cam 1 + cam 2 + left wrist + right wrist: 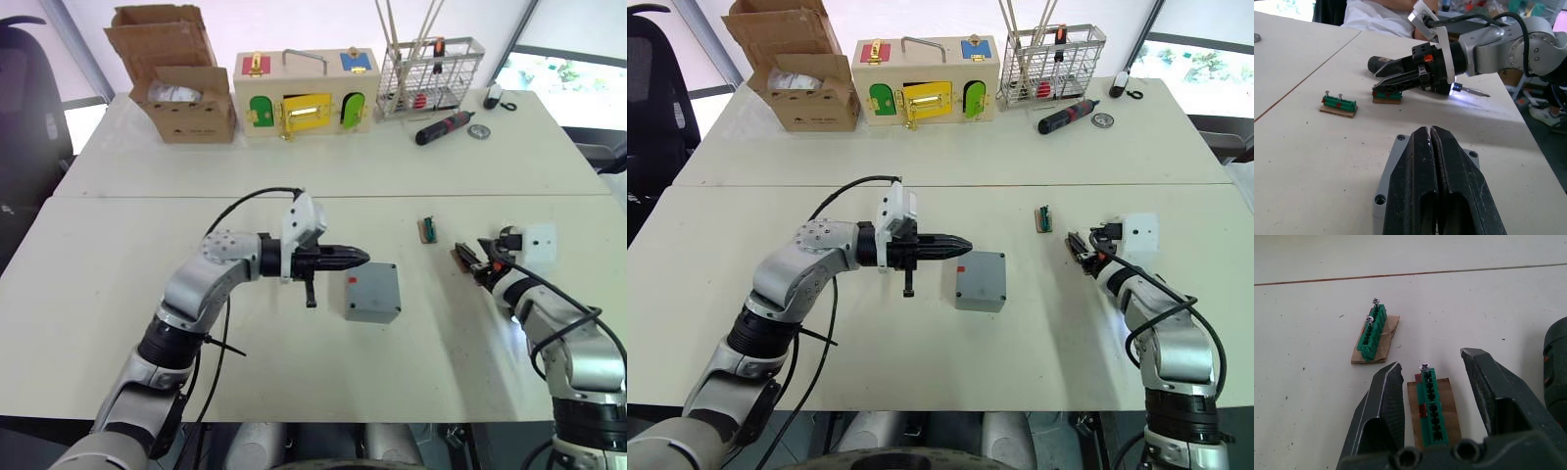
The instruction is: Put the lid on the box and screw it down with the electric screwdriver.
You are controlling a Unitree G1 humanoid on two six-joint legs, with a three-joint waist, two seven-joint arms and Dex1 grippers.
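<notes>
**Lid on the box, screws not yet driven**

Head views: I see the grey box [372, 292] near the middle of the table with the lid [373, 280] seated on top, a red mark on its left side. I judge the covering step done and the screwing step still ahead. My left gripper [345, 258] has its fingers pressed together, holding nothing, its tip just left of the box at the far corner. My right gripper [470, 260] rests low on the table to the right, well apart from the box.

Left wrist view: the left gripper's closed fingers [1420, 176] hover over the lid [1396, 161], whose corner holes look empty. Beyond, the electric screwdriver [1400, 63] lies on the table with its tip lit, right beside the right gripper [1396, 78].

Right wrist view: the right gripper [1432, 377] is spread open around a green screw holder [1431, 404] carrying one upright screw [1424, 367]. A second holder [1371, 332] lies farther off with two screws.
</notes>
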